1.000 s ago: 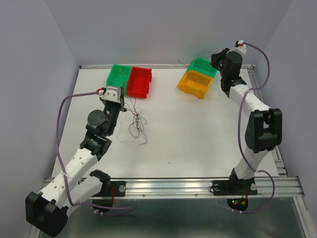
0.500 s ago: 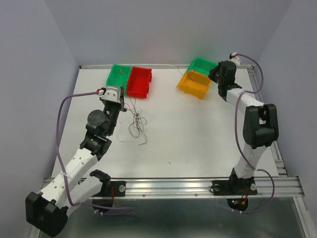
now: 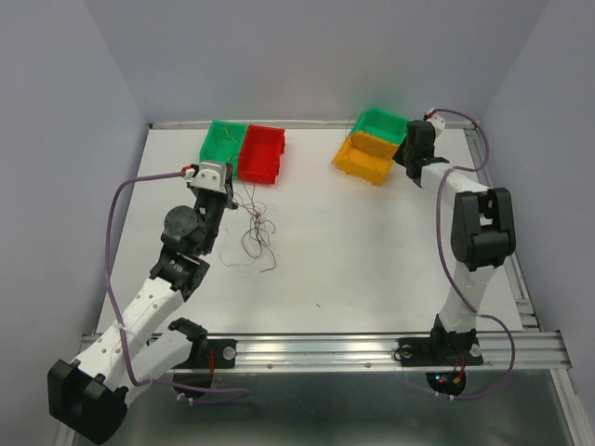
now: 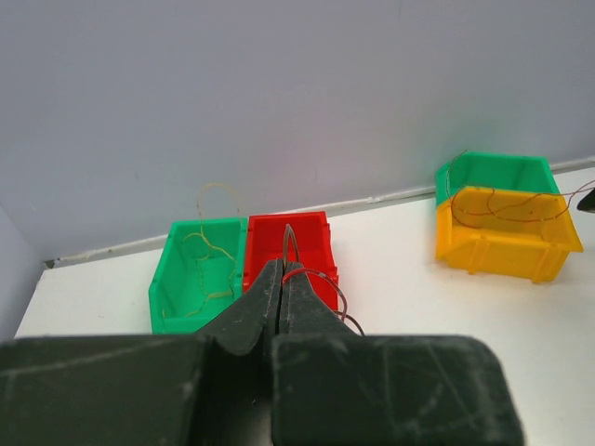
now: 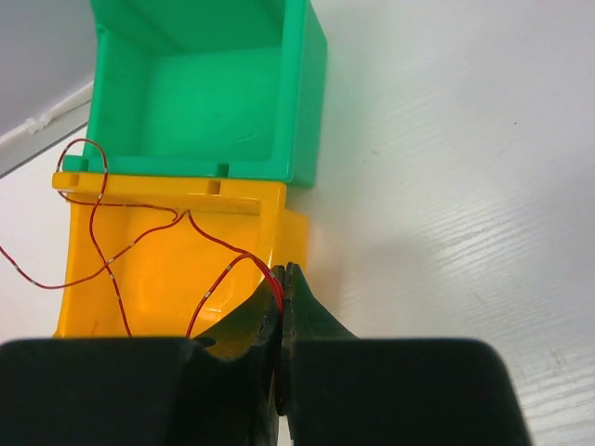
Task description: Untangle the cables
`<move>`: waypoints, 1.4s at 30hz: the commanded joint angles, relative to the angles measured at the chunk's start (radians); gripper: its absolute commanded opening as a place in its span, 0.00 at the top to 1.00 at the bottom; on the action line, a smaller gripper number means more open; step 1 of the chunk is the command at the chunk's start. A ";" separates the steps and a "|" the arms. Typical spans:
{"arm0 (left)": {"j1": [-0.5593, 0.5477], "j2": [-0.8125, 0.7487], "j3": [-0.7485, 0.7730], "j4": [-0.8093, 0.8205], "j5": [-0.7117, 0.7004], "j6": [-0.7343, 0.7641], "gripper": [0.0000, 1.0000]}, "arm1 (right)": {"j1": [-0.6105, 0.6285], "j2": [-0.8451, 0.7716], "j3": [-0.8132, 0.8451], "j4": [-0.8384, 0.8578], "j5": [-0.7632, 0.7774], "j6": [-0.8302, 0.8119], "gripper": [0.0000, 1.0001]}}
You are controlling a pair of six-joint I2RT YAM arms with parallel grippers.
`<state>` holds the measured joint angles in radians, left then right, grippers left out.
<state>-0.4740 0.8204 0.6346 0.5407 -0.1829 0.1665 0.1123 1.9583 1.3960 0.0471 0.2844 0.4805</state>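
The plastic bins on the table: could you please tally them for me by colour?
Green open-topped plastic bins: 2
Red open-topped plastic bin: 1
Yellow-orange open-topped plastic bin: 1
Total: 4

Cables (image 3: 257, 230) — a small loose tangle of hair-thin curly strands, dark red, brown and whitish, lying on the bench (image 3: 372, 251). One strand rises into the left gripper (image 4: 282, 269)'s closed jaws. Separate red strand (image 5: 149, 232) drapes across the yellow bin (image 5: 242, 190) — end pinched in the right gripper (image 5: 284, 279).
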 commanded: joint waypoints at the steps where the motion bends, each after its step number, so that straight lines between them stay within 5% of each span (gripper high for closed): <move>1: 0.002 -0.021 0.008 0.054 0.010 -0.002 0.99 | 0.010 -0.041 0.067 -0.027 0.072 -0.042 1.00; 11: 0.002 -0.023 0.008 0.054 0.013 -0.004 0.99 | 0.035 -0.156 0.015 0.008 -0.068 -0.115 0.99; 19: 0.002 -0.012 0.010 0.054 0.011 -0.005 0.99 | 0.049 -0.033 0.185 0.065 -0.264 -0.177 0.99; 26: 0.002 -0.012 0.010 0.054 0.010 -0.001 0.99 | 0.078 -0.033 0.160 0.123 -0.387 -0.230 0.99; 42: 0.002 -0.038 0.005 0.051 0.014 -0.004 0.99 | 0.079 -0.216 -0.054 0.111 -0.275 -0.144 0.99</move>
<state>-0.4740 0.8165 0.6346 0.5404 -0.1802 0.1665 0.1879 1.8332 1.3842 0.1150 -0.0063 0.3149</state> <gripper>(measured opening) 0.037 0.020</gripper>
